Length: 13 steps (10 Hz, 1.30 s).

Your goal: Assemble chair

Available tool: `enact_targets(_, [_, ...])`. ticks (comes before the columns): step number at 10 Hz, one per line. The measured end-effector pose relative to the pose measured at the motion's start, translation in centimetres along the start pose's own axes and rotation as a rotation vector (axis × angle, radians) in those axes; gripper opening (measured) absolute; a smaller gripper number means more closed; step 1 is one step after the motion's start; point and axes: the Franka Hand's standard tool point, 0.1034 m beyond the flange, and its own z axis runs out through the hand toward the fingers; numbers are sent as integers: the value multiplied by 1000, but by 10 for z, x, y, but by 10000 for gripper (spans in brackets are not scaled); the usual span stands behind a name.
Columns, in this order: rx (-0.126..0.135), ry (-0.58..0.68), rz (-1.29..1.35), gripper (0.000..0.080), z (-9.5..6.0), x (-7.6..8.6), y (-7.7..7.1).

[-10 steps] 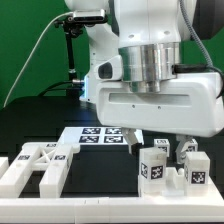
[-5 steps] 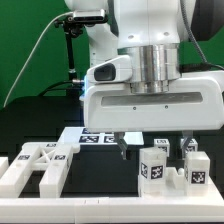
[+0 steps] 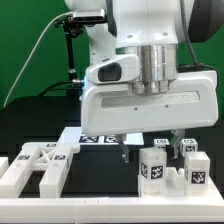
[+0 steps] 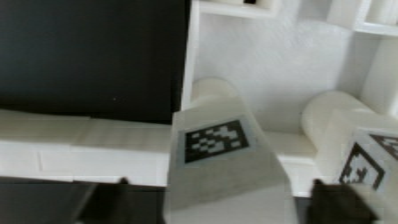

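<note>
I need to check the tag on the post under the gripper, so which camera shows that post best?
The wrist view: the post is close up, tag large and unblocked. The exterior view shows the post small, tag coarse.

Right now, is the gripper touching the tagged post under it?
Apart. In the wrist view the tagged post sits between the fingers of the open gripper, with a visible gap on either side.

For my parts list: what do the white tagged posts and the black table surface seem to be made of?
The tagged posts are probably white plastic, matte, with blocky, evenly coloured faces. The black table surface is perhaps a matte mat or cloth; it shows no glare.
</note>
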Motion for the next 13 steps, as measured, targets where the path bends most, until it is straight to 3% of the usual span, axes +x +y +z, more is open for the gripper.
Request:
enact_targets(1, [1, 0, 73, 419, 0, 0, 0])
enact_targets(2, [1, 0, 156, 285, 0, 0, -1])
enact_targets(4, [1, 0, 284, 285, 0, 0, -1])
enact_targets(6, [-11, 3, 666, 285, 0, 0, -2])
enact_targets(9, [42, -20, 1229, 285, 1, 0, -4])
enact_targets(13, [48, -21, 1279, 285, 1, 0, -4])
